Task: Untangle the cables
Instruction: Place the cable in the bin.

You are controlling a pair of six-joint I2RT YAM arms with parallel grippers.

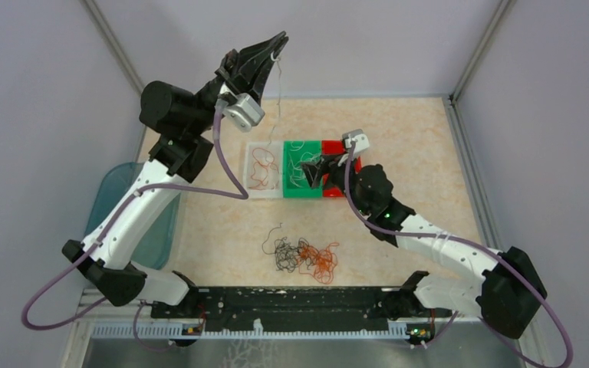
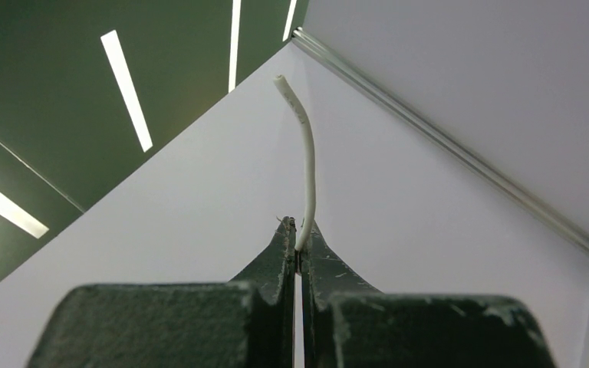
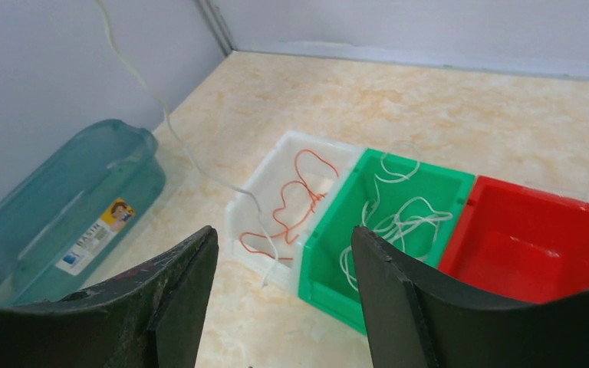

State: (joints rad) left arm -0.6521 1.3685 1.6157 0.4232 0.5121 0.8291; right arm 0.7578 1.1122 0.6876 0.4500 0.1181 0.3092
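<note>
My left gripper (image 1: 279, 42) is raised high at the back and is shut on a thin white cable (image 1: 279, 92). The cable hangs down toward the bins. In the left wrist view the cable's end (image 2: 307, 153) sticks up from the closed fingertips (image 2: 285, 238). My right gripper (image 1: 312, 170) is open and empty above the green bin (image 1: 289, 192). In the right wrist view the hanging white cable (image 3: 170, 130) ends near the white bin (image 3: 239, 215). A tangle of black and orange cables (image 1: 304, 256) lies on the table in front.
Three bins stand in a row: the white bin (image 1: 264, 192) holds orange cable, the green bin (image 3: 330, 287) holds white cables, the red bin (image 3: 491, 230) looks empty. A teal tub (image 1: 115, 192) sits at the left by the wall.
</note>
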